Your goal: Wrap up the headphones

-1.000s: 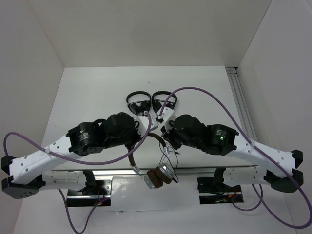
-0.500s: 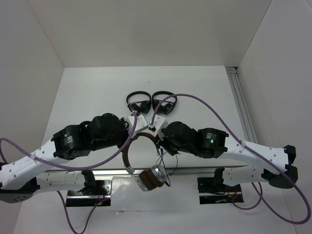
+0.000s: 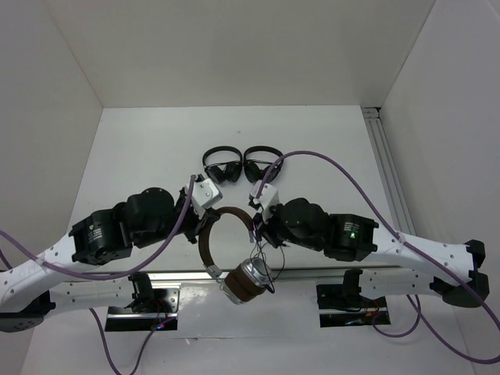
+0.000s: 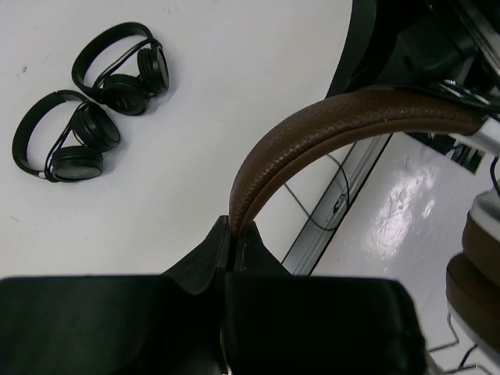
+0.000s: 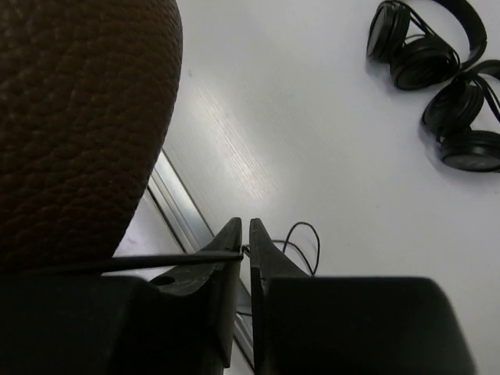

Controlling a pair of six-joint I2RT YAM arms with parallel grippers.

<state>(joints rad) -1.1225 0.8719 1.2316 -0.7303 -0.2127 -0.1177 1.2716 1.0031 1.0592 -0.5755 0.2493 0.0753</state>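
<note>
White walls [image 3: 47, 117] close the tabletop [image 3: 141, 148] on the left, back and right. A slotted rail [image 3: 387, 168] runs along its right edge and a shiny metal strip [image 3: 312, 273] along the near one. The far strip and both side margins lie bare, so the widest free room is behind and to either side of the arms. The left arm [image 3: 101, 234] and right arm [image 3: 351, 234] reach in from the near corners and meet at the middle, crowded close over the near edge. The headphones [image 3: 205, 246] hang between them. The brown headband [image 4: 344, 125] arches from one wrist to the other, and the stacked earcups [image 3: 246, 280] dangle over the metal strip. Two small black headphones [image 3: 223, 166] lie side by side just beyond the wrists, apart from both arms. The left pincer [image 4: 232, 231] is clamped tight partway along the headband. The right pincer [image 5: 245, 234] has its jaws all but together, and the thin black cable [image 5: 156, 260] runs into the slit between them. Against a second ago, the left arm has drawn back toward its own side and the right wrist has come slightly nearer. The headband now shows as a fuller arc, the earcups have shifted a little left, and the black pair has not moved.
</note>
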